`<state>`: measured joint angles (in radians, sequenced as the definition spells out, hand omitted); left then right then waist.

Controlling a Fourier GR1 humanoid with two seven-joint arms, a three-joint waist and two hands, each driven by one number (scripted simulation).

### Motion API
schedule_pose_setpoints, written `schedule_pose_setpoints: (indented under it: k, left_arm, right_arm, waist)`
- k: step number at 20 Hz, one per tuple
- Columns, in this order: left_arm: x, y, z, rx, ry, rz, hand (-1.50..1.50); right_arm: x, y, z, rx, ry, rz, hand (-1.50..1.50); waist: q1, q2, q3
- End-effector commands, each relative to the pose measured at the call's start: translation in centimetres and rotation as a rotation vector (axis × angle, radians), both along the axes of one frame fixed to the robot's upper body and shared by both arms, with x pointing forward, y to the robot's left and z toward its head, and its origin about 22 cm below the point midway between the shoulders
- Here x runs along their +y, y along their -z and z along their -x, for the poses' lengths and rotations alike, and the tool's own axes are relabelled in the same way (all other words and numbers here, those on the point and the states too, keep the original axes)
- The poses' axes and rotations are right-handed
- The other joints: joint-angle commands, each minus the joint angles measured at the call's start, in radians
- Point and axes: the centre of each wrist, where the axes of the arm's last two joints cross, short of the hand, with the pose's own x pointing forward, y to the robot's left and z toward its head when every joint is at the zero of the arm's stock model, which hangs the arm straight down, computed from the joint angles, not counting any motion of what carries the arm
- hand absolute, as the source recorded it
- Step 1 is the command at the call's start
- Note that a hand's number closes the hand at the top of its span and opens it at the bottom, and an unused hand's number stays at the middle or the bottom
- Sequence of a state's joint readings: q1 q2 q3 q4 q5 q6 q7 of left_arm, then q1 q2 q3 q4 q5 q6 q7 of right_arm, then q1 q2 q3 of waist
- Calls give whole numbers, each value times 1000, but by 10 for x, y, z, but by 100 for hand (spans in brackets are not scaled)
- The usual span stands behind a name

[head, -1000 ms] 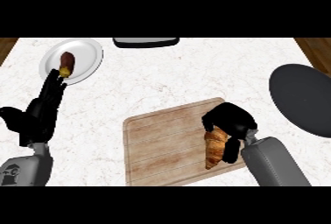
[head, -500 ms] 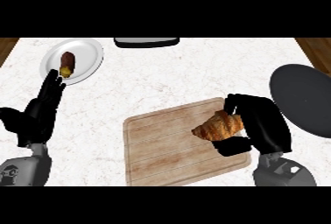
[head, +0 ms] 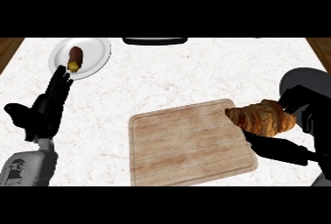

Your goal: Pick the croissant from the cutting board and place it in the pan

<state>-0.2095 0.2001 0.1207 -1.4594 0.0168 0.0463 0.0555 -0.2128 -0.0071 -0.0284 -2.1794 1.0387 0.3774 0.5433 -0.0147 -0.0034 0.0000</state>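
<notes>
The right hand point(head: 304, 127) is curling its black fingers and thumb around the croissant point(head: 262, 118) at the right side of the frame, holding it over the right edge of the cutting board point(head: 187, 146). The croissant is looking golden brown with darker ridged layers, plump in the middle and tapering toward the end that is pointing left over the board. Part of it is sitting hidden behind the fingers. The pan point(head: 310, 83), a dark grey round shape, is showing at the right edge of the frame, just above the hand. The pale wooden board is lying on the white marbled surface point(head: 194, 74) at lower centre. The left hand point(head: 42, 113) is resting open at the left edge, fingers up, its fingertips near a white plate point(head: 97, 54) carrying a small brown food item point(head: 75, 59) in the upper left.
</notes>
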Motion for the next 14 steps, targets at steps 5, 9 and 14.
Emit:
schedule_pose_setpoints:
  k: [5,9,14]
  left_arm:
    - [-16,-1,-4,-11,22,-1,0]
    - [-11,6,-3,-10,11,-3,0]
    - [-11,-6,-8,-14,43,0,0]
  right_arm:
    - [-103,6,-36,-102,136,-193,150]
    - [-172,-10,-52,-106,213,-114,150]
    - [-217,32,-74,-74,286,46,150]
  waist:
    - [15,7,1]
    - [19,10,1]
    - [38,14,2]
